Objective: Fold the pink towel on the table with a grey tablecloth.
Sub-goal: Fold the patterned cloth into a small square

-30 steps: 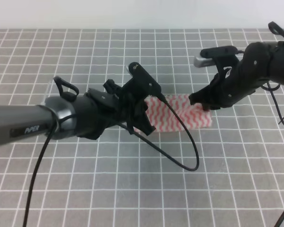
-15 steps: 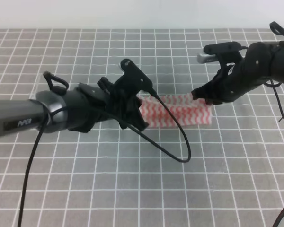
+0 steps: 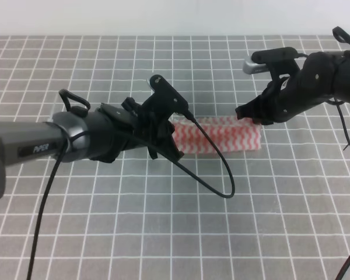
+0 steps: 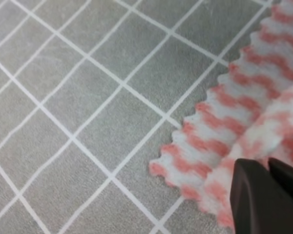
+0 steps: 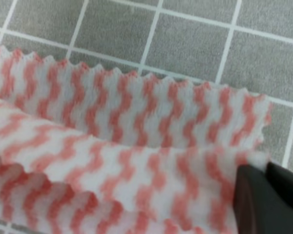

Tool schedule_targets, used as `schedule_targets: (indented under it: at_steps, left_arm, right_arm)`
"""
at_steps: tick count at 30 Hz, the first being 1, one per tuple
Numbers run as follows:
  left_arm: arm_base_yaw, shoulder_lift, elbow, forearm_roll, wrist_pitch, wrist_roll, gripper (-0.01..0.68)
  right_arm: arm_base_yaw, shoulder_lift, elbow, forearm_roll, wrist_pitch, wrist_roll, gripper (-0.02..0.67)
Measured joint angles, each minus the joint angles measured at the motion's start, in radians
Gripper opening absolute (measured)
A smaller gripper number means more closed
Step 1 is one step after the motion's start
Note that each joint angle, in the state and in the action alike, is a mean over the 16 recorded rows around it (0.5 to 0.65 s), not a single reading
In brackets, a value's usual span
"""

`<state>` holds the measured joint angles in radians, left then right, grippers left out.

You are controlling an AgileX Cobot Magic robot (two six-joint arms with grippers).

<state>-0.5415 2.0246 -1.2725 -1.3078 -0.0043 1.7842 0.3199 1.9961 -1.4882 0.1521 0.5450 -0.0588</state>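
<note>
Towel edges were pinched at both ends: the pink towel [image 3: 221, 135] lay as a folded strip on the grey tablecloth [image 3: 163, 233], mid-table. The left gripper [image 3: 176, 137] was clamped on its left end, and the right gripper [image 3: 245, 113] had its fingers [image 5: 263, 195] together on its right end.

Both matte-black jointed robot arms [image 3: 99, 137] trail thin black looping cables [image 3: 213, 169]. The left one's got faint white lettering on its grey tube, and the right black arm [image 3: 315, 81] has a silvery knob up top.
</note>
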Motion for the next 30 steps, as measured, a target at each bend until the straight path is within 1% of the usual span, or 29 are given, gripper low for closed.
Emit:
schedule_targets:
  at_steps: [5,15,19,24,30]
  left_arm:
    - [0.001,0.005,0.0,-0.001,-0.009,0.0,0.0]
    - [0.001,0.021,-0.004,-0.002,-0.071,-0.001,0.0]
    - [0.001,0.034,-0.014,-0.001,-0.093,-0.001,0.001]
    - [0.001,0.055,-0.04,0.002,-0.105,0.0,0.019]
    - [0.001,0.078,-0.081,0.005,-0.101,0.015,0.098]
  right_arm:
    - [0.0,0.009,-0.005,0.001,-0.016,-0.008,0.034]
    - [0.0,0.044,-0.045,0.006,-0.029,-0.018,0.193]
    - [-0.001,0.054,-0.07,0.006,-0.012,-0.018,0.244]
    - [-0.001,0.053,-0.095,0.003,0.022,-0.018,0.272]
    - [-0.008,0.049,-0.108,-0.002,0.078,-0.008,0.279]
